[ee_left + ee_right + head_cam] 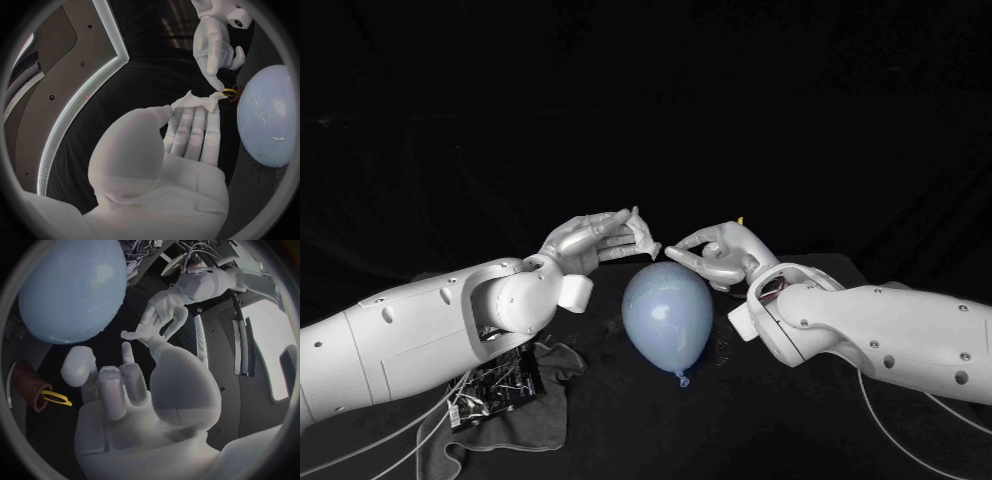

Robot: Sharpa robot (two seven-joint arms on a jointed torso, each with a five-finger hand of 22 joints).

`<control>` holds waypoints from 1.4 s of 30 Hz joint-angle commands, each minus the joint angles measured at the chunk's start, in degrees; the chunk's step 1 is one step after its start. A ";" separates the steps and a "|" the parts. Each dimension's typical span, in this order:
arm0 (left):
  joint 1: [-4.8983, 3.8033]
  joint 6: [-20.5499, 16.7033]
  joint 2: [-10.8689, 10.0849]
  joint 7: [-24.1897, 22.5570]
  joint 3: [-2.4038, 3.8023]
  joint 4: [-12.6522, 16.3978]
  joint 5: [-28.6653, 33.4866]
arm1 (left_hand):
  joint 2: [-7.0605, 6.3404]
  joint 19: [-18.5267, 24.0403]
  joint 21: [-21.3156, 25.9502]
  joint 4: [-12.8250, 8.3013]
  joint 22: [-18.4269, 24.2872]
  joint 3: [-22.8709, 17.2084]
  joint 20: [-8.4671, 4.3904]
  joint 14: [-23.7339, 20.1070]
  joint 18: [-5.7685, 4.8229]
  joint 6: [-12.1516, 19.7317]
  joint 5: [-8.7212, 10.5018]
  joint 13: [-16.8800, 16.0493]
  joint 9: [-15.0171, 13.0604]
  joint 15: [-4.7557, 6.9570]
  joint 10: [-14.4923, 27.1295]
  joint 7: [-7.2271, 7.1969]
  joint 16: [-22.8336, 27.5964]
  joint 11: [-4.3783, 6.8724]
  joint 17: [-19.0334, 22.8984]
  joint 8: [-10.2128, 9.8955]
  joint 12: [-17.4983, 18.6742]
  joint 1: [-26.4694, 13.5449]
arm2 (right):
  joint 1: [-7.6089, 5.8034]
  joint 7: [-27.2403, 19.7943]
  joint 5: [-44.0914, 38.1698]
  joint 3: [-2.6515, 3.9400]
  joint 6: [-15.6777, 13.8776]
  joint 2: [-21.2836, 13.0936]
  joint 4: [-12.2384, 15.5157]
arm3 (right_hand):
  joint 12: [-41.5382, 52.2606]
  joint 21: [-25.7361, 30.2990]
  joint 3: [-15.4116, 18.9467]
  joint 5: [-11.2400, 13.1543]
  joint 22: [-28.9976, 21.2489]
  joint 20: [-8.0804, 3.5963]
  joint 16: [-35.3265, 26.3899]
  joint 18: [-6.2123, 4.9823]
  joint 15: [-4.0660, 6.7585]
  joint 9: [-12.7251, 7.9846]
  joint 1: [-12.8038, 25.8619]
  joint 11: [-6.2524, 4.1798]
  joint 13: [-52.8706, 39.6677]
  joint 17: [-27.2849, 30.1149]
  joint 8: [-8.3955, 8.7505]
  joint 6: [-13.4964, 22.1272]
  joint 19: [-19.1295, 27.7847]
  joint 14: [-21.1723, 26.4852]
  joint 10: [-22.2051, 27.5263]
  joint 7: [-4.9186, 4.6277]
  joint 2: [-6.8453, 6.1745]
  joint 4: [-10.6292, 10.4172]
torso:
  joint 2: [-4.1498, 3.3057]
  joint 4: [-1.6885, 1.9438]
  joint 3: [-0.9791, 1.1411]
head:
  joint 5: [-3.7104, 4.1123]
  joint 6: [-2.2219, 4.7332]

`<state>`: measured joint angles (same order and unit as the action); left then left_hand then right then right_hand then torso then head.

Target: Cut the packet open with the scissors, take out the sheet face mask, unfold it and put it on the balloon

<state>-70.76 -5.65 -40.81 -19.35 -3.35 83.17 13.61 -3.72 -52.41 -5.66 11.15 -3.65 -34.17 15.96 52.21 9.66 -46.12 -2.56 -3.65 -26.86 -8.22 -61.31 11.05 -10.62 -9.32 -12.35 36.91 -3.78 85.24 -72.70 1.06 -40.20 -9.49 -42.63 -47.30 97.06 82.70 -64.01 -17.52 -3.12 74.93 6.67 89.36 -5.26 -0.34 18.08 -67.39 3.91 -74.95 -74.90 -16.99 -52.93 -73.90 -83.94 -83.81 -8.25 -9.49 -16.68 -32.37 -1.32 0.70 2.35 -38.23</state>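
In the head view the pale blue balloon [664, 315] lies on the black table [776, 425] between the two arms, its knotted end pointing toward the robot. The left hand [596, 240] and the right hand [721, 255] are raised just beyond the balloon's far end, fingertips facing each other and close together. A dark grey cloth [531, 410] lies crumpled under the left forearm. In the left wrist view the left hand's fingers lie side by side and stretched out, and with the thumb they pinch a small crumpled white sheet face mask [197, 102] at their tips, not spread out. The balloon is just beside it, and one finger of the right hand points down at the mask's tip; whether it touches cannot be told. In the right wrist view the right hand has its fingers loosely bent and apart from the thumb, with nothing in them. Across from it the left hand grips the mask. A yellow loop [56, 399] sits against a dark red tube [28, 385] near the balloon.
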 commanded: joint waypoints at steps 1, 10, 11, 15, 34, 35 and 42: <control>-0.11 1.48 0.01 -0.72 0.17 0.28 0.02 | 0.49 0.82 0.58 -0.14 0.03 -0.54 0.22 0.18 0.75 0.53 -0.19 0.06 -0.28 -0.25 0.43 0.05 0.46 -0.08 0.11 0.28 0.12 -0.01 | 0.02 -5.62 15.23 0.02 3.99 0.31 -0.12 | 0.82 -0.78 1.54 0.37 7.90 0.25 0.39 -0.15 -0.47 -0.15 0.59 0.28 -10.15 -14.25 0.60 0.38 -0.68 -5.57 -2.32 -0.42 1.20 -0.05 | -0.05 -0.08 0.07 | 0.05 0.09; -0.20 1.40 0.03 -0.88 0.33 0.66 -0.50 | 0.15 15.17 2.78 -0.34 0.74 -1.45 0.78 0.81 -0.96 0.97 -0.19 0.06 -0.98 -0.23 0.31 0.02 1.30 -0.11 0.60 1.03 0.11 -0.71 | -0.01 -7.77 24.22 0.02 7.57 1.63 -1.76 | 1.23 -0.54 3.35 0.37 7.77 0.49 0.45 -0.21 -0.79 -0.32 -0.18 0.63 -10.42 -14.43 1.51 0.95 -0.34 -5.67 -2.41 -0.78 2.10 0.09 | -0.03 -0.09 0.07 | 0.21 0.09; -0.20 1.41 0.05 -0.89 0.34 0.68 -0.53 | 0.15 16.79 2.92 -0.35 0.84 -1.54 0.79 0.85 -1.23 0.99 -0.19 0.05 -1.02 -0.25 0.30 0.03 1.37 -0.08 0.64 1.07 0.11 -0.77 | -0.01 -7.78 24.50 0.02 7.80 1.77 -1.88 | 1.22 -0.43 3.64 0.36 7.73 0.54 0.43 -0.24 -0.84 -0.34 -0.56 0.68 -10.41 -14.37 1.65 0.98 -0.23 -5.64 -2.38 -0.83 2.23 0.13 | -0.03 -0.09 0.07 | 0.26 0.10; -0.23 1.39 0.14 -0.94 0.36 0.81 -0.63 | 0.08 19.19 3.00 -0.39 0.91 -1.75 0.82 0.93 -1.91 1.03 -0.18 0.05 -1.13 -0.27 0.27 0.03 1.61 -0.08 0.76 1.18 0.10 -0.93 | -0.01 -7.79 25.98 0.03 9.13 2.54 -2.45 | 1.21 -0.22 4.20 0.36 7.65 0.64 0.41 -0.30 -0.95 -0.36 -1.38 0.78 -10.38 -14.26 1.89 0.99 0.00 -5.56 -2.31 -0.92 2.52 0.19 | -0.02 -0.02 0.05 | 0.30 0.12; -0.29 1.30 0.27 -0.98 0.39 1.08 -1.07 | -0.06 21.54 3.06 -0.50 0.98 -2.00 0.82 1.04 -2.69 1.03 -0.18 0.05 -1.26 -0.29 0.21 0.03 1.91 -0.07 0.92 1.32 0.09 -1.10 | -0.11 -13.87 32.91 0.16 9.79 3.89 -3.01 | 1.75 -0.31 6.13 0.36 7.62 0.92 0.47 -0.38 -1.09 -0.17 -5.64 0.80 -10.70 -14.46 2.19 -0.29 0.37 -5.67 -2.48 -0.87 4.52 0.63 | -0.03 -0.06 0.05 | 0.49 0.11; -0.29 1.28 0.27 -0.99 0.39 1.06 -1.09 | -0.06 21.65 3.07 -0.51 0.99 -2.01 0.82 1.05 -2.73 1.03 -0.18 0.05 -1.27 -0.29 0.21 0.03 1.92 -0.07 0.92 1.32 0.09 -1.10 | -0.11 -14.22 33.26 0.17 9.64 3.87 -2.98 | 1.81 -0.44 6.16 0.34 7.65 0.90 0.48 -0.36 -1.02 -0.12 -6.14 0.74 -10.75 -14.49 2.13 -0.56 0.31 -5.69 -2.52 -0.79 4.82 0.70 | -0.03 -0.04 0.07 | 0.51 0.11; -0.29 1.04 0.31 -1.12 0.39 0.94 -1.13 | -0.09 22.01 3.09 -0.53 1.00 -2.05 0.83 1.07 -2.86 1.02 -0.17 0.04 -1.28 -0.29 0.19 0.03 1.97 -0.06 0.95 1.34 0.08 -1.13 | -0.12 -15.55 34.33 0.23 8.56 3.75 -2.90 | 3.23 -2.24 2.34 0.32 8.09 -0.04 0.64 -0.13 0.38 0.84 -14.57 -1.21 -11.79 -15.10 0.03 -4.92 -0.76 -6.06 -3.52 1.43 9.07 4.98 | -0.02 -0.09 0.07 | 0.44 0.27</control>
<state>-70.93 -5.31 -40.65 -19.54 -3.06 84.05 12.84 -4.33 -30.90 -2.86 10.58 -2.71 -35.83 16.80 52.84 7.47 -45.31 -2.34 -3.66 -28.04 -8.40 -61.32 11.07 -8.86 -9.33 -11.48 37.90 -3.78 84.18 -72.79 -11.81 -7.44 -9.32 -34.10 -43.55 94.03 85.85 -66.03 -14.67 -3.11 74.95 6.75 89.80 -5.11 -0.54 18.73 -80.58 3.34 -75.13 -74.91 -16.63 -57.22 -74.42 -83.80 -83.91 -7.11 -1.26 -12.43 -32.38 -1.39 0.75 2.82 -38.02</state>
